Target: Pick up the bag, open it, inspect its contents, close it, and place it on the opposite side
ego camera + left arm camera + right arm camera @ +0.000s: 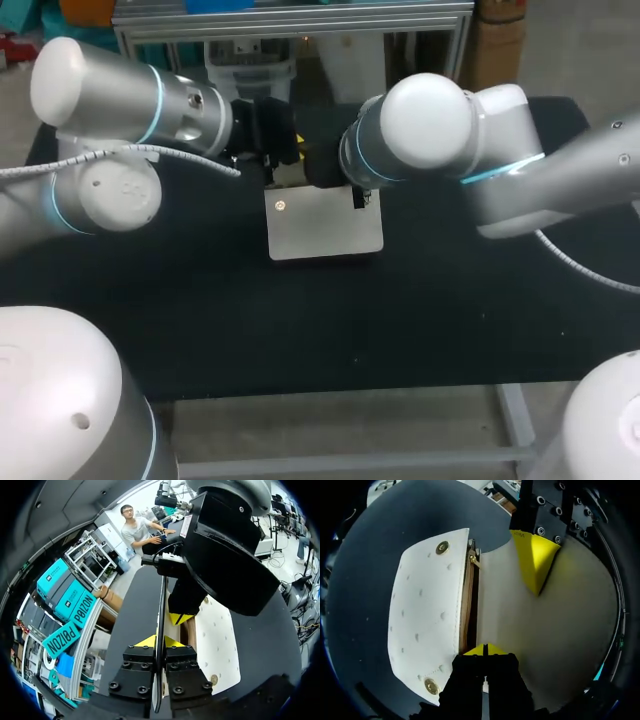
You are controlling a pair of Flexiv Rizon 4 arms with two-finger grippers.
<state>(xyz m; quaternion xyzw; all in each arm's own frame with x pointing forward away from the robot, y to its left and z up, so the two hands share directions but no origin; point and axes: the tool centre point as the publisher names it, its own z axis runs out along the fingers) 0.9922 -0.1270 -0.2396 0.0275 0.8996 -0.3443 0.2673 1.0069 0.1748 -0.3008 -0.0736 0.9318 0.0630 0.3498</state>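
Left pincer (159, 641), seen from its own wrist, is clenched on the thin edge of the bag's flap (162, 600), which stands upright between the two yellow tips. Just ahead, the right pincer (181, 618) shows one yellow tip against the same flap, and its bulky black housing blocks the far part of the scene. A small white label (186, 526) on that housing carries print too small to read. Beside the flap the white, dotted bag (217, 635) lies on the dark tabletop (135, 610), with a round metal snap (213, 680) near its corner. From the right wrist, the right pincer's tips are pressed close together on the flap's edge, at the end of the bag's open mouth. The flap's smooth cream inner side spreads out beside the pincer, and one yellow finger (535, 562) of the left pincer lies against it farther along. Across the mouth a strip of brown lining (468, 605) shows, then the dotted front panel with a snap at each end. From the head camera, the left arm (110, 100) and right arm (440, 125) meet over the bag's far edge near the middle of the tabletop. Their wrists hide the right pincer's tips and most of the raised flap.
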